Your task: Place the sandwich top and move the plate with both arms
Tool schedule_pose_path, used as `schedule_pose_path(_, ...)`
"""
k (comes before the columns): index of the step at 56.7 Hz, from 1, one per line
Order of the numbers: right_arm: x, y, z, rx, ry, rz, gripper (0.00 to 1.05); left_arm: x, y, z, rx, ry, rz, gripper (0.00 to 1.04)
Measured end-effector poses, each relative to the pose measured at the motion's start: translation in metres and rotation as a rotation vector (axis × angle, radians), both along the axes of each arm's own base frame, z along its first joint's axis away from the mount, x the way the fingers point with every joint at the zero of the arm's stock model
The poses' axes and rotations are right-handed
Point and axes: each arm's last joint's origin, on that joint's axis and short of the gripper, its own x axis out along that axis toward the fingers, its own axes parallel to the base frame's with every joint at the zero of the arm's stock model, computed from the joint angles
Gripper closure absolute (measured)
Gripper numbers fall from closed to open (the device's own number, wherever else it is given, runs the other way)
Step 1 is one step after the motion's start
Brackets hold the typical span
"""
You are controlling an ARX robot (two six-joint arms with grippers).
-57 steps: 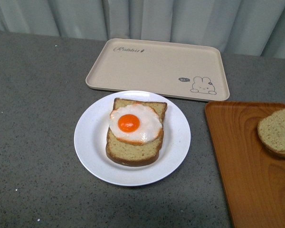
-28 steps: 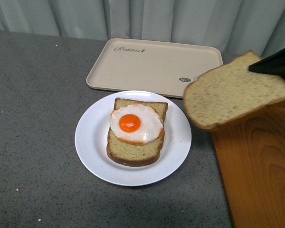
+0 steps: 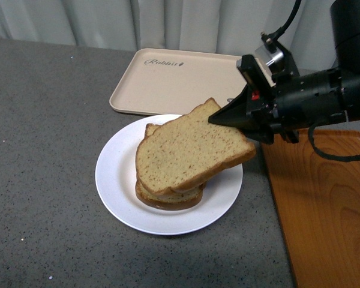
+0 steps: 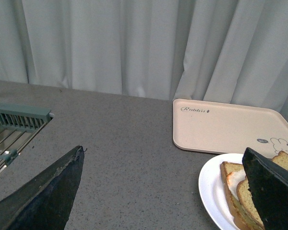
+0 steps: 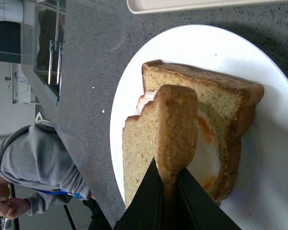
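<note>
The sandwich top (image 3: 189,155), a tan speckled slice, hangs tilted over the thicker slice (image 3: 168,200) on the white plate (image 3: 117,191) and hides the egg in the front view. My right gripper (image 3: 218,119) is shut on the top's right edge. In the right wrist view the right gripper (image 5: 168,173) pinches the sandwich top (image 5: 158,134) by its crust, above the egg slice (image 5: 221,103) and the plate (image 5: 182,43). My left gripper (image 4: 163,151) stands open left of the plate (image 4: 209,189), holding nothing.
A beige rabbit tray (image 3: 180,78) lies behind the plate. An orange wood-grain tray (image 3: 324,204) lies to the right, under my right arm. A sink rack (image 4: 19,120) is at the far left. A person in grey (image 5: 33,158) stands beyond the counter edge.
The right arm carried the sandwich top leftward from above the orange tray and lowered it over the egg slice. The egg is now partly covered.
</note>
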Motion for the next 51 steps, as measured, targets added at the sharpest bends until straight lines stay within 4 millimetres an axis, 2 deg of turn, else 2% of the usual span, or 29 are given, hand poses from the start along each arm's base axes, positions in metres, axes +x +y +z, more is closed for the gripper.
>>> schedule_pose_path(10, 0.001, -0.004, -0.017, -0.025, 0.045, -0.027, 1.02, 0.000, 0.000, 0.000, 0.000, 0.000, 0.000, 0.06)
schedule_pose_path(17, 0.002, -0.011, -0.019, -0.044, 0.037, -0.043, 1.01, 0.000, 0.000, 0.000, 0.000, 0.000, 0.000, 0.06)
schedule_pose_path(22, 0.002, -0.020, -0.021, -0.060, 0.046, -0.080, 0.77, 0.000, 0.000, 0.000, 0.000, 0.000, 0.000, 0.06)
schedule_pose_path(28, -0.001, -0.034, -0.017, -0.058, 0.045, -0.144, 0.59, 0.000, 0.000, 0.000, 0.000, 0.000, 0.000, 0.06)
schedule_pose_path(33, -0.004, -0.048, -0.004, -0.061, 0.004, -0.210, 0.45, 0.000, 0.000, 0.000, 0.000, 0.000, 0.000, 0.06)
schedule_pose_path(45, -0.022, -0.074, 0.053, -0.056, -0.154, -0.328, 0.09, 0.000, 0.000, 0.000, 0.000, 0.000, 0.000, 0.06)
schedule_pose_path(47, -0.029, -0.076, 0.061, -0.056, -0.172, -0.336, 0.07, 0.000, 0.000, 0.000, 0.000, 0.000, 0.000, 0.06)
schedule_pose_path(51, -0.040, -0.078, 0.073, -0.088, -0.199, -0.355, 0.10, 0.000, 0.000, 0.000, 0.000, 0.000, 0.000, 0.06)
